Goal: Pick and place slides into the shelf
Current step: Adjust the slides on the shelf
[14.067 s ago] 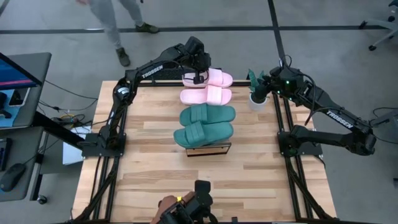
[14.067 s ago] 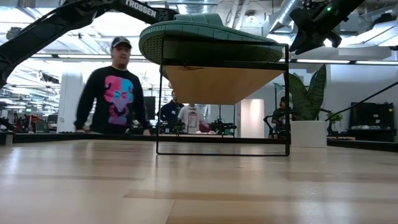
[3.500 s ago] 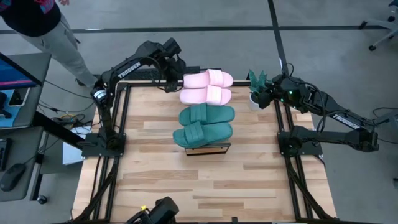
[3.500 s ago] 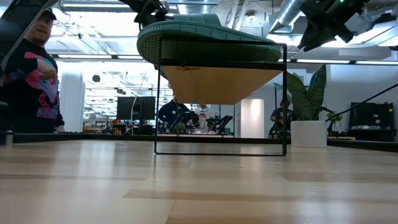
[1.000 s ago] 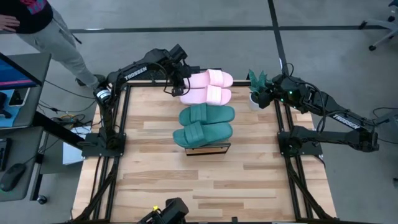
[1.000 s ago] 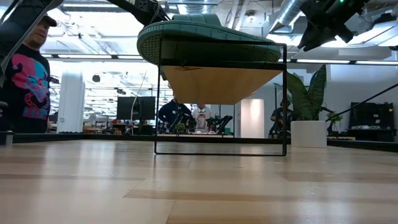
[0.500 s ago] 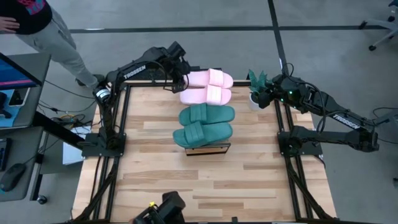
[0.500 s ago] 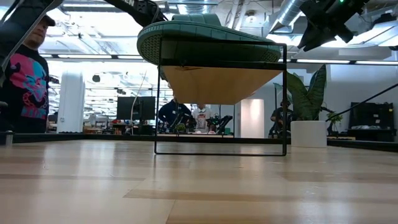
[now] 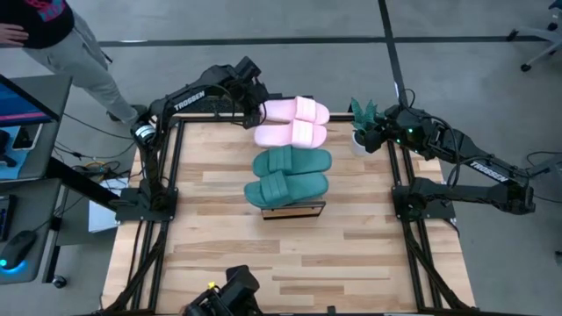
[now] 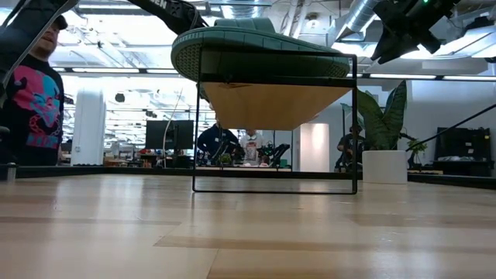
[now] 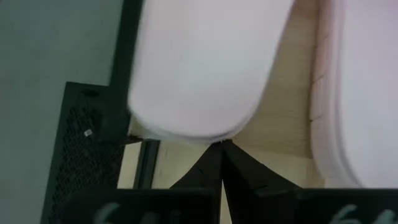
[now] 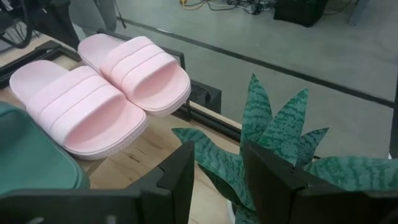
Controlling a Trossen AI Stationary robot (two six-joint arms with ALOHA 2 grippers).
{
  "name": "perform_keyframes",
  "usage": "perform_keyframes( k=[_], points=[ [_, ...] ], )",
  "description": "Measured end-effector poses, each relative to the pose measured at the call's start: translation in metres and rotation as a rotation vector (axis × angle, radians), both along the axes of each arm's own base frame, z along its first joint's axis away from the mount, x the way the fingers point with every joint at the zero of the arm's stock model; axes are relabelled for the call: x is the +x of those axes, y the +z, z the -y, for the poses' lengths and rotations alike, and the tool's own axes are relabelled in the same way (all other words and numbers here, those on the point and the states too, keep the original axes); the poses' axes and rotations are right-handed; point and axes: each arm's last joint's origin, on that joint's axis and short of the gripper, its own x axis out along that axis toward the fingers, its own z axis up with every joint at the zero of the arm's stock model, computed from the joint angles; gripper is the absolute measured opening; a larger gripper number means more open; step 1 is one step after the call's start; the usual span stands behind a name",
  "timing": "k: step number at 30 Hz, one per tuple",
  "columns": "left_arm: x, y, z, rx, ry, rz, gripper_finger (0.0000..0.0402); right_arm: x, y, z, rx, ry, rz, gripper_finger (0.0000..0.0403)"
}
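Slides: four lie side by side along the shelf [image 9: 294, 211] top; two pink slides [image 9: 292, 122] at the far end, two teal slides [image 9: 289, 175] at the near end.
Farthest pink slide: its heel end fills the left wrist view [image 11: 205, 68], with the second pink one alongside.
Shelf: stands mid-desk [image 9: 219, 246], running from the far edge toward the middle; black frame and pale plank underside show in the low view [image 10: 275, 105], with a teal sole resting on top.
Left claw [image 9: 255, 112]: at the far desk edge, just beside the heel of the farthest pink slide; fingers [image 11: 211, 171] pressed together, closed, gripping nothing.
Right claw [image 9: 366, 136]: over the potted plant [image 9: 362, 123] at the far right desk corner; fingers [image 12: 180, 174] parted, open, plant leaves between them.
Person [image 9: 53, 35]: stands on the floor beyond the desk's far left corner.
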Motion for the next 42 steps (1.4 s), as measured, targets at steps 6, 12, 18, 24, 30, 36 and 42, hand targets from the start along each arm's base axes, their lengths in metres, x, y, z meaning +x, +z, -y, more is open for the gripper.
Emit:
perform_keyframes(
  k=[6,12,18,24,30,36,42],
  points=[
    [-0.003,0.0,0.0,0.022,0.025,-0.045,0.0,0.0,0.0,0.0,0.001,-0.001,0.001,0.0129],
    [-0.012,0.023,0.007,0.054,0.041,-0.05,0.0,0.0,0.0,0.0,0.001,-0.001,0.001,0.0129],
    [-0.028,0.064,0.028,0.008,-0.03,0.079,0.0,0.0,0.0,0.0,0.001,0.0,0.001,0.0129],
    [-0.04,0.063,0.048,-0.172,-0.114,0.017,0.0,0.0,0.0,0.0,0.001,0.0,0.0,0.0129],
    [-0.035,0.053,0.069,-0.297,-0.253,-0.019,0.0,0.0,0.0,0.0,0.004,0.003,-0.001,0.0129],
    [-0.024,0.036,0.082,-0.334,-0.316,-0.04,0.0,0.0,-0.002,-0.001,0.013,0.01,-0.015,0.0129],
    [-0.014,0.028,0.09,-0.327,-0.339,-0.032,0.0,0.002,-0.002,-0.005,0.014,0.045,-0.017,0.0129]
  ],
)
